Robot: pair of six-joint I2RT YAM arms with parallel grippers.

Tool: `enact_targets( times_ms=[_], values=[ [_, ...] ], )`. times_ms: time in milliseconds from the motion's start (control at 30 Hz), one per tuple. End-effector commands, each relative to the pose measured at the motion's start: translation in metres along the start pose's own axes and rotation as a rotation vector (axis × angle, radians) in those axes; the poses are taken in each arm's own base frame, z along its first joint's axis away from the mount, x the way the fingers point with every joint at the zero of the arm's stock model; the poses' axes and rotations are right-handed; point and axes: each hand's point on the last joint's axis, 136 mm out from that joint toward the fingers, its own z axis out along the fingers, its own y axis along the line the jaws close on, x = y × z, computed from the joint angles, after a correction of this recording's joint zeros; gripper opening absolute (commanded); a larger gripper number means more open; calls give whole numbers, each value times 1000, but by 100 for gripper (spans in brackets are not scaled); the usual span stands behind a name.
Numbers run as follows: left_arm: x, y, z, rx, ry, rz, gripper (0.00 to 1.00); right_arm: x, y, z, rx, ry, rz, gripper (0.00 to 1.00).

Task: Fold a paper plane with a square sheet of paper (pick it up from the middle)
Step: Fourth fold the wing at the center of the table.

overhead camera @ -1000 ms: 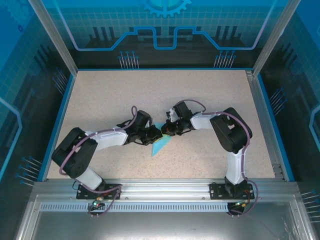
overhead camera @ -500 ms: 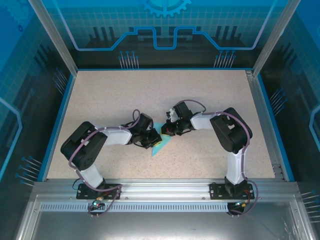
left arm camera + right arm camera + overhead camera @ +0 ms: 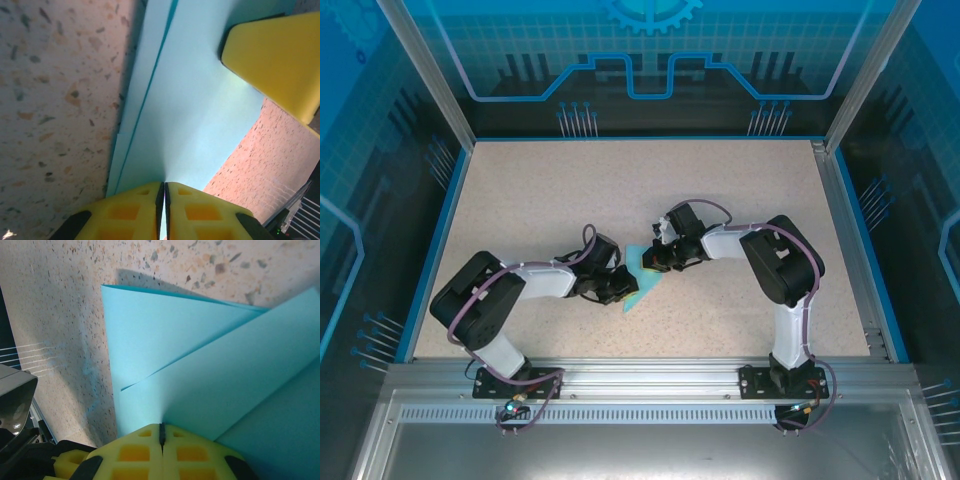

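Left wrist view: we noted the left gripper (image 3: 163, 187) part open at the near edge of the cyan paper sheet (image 3: 200, 115), folded in layers over the speckled bench (image 3: 55, 100). Beyond it sat a yellow finger (image 3: 270, 55) of the right gripper (image 3: 161, 429), clamped on the sheet. Top external view: the sheet lay mid-bench, between both grippers.

Behind the jaws you are seeing black joints, white shells and purple cables (image 3: 588, 236) on the left arm (image 3: 535, 281) and right arm (image 3: 728, 240), yellow pocketed fingers (image 3: 134, 212) tipping both.
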Motion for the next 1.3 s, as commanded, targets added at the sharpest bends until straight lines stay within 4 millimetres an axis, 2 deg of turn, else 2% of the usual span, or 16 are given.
enact_targets(
  times_ms=[0, 200, 967, 1267],
  values=[
    [52, 66, -4, -218, 188, -67, 14, 30, -67, 12, 214, 59, 113, 5],
    [65, 73, -8, -231, 242, -35, 14, 31, -68, 12, 220, 62, 115, 5],
    [91, 90, -32, -313, 345, 68, 17, 32, -72, 15, 231, 68, 122, 6],
    [96, 96, -36, -337, 360, 81, 17, 33, -73, 15, 235, 71, 124, 6]
  ],
)
